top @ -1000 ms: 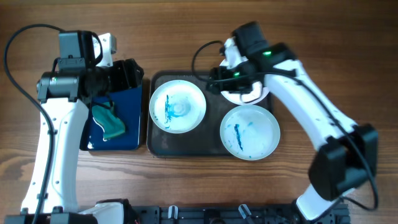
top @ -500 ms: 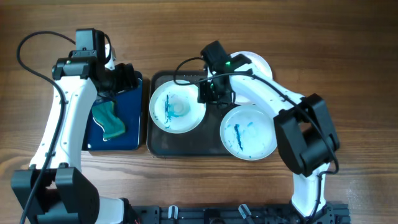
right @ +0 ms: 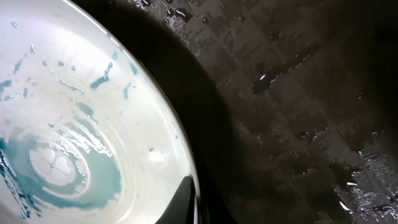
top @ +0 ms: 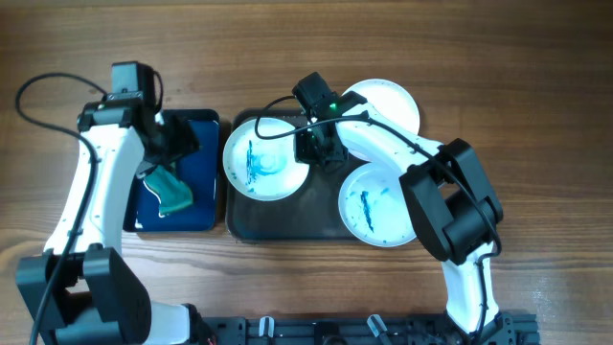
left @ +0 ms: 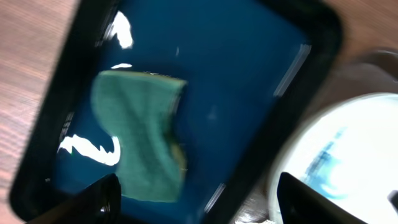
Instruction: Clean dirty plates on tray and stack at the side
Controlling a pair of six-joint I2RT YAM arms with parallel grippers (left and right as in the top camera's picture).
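Two smeared white plates lie on the dark tray [top: 287, 218]. The left plate [top: 259, 158] carries blue-teal smears and overhangs the tray's left rim. My right gripper [top: 317, 150] is shut on its right rim; in the right wrist view one dark finger [right: 184, 200] presses on the plate [right: 74, 118] edge. The front right plate [top: 385, 205] has a blue streak. A third plate [top: 388, 102], plain white, lies at the tray's back right corner. My left gripper [top: 177, 144] hangs open over the small black tray, above the green sponge [left: 142, 140].
The small black tray with blue inside [top: 196, 192] sits left of the big tray and holds the sponge [top: 170, 189]. The big tray's floor [right: 298, 93] is wet. Bare wooden table [top: 536, 115] surrounds both trays.
My right gripper swung left from the back right plate to the left plate's rim and shut on it; that plate slid slightly left. My left gripper shifted a little over the small tray.
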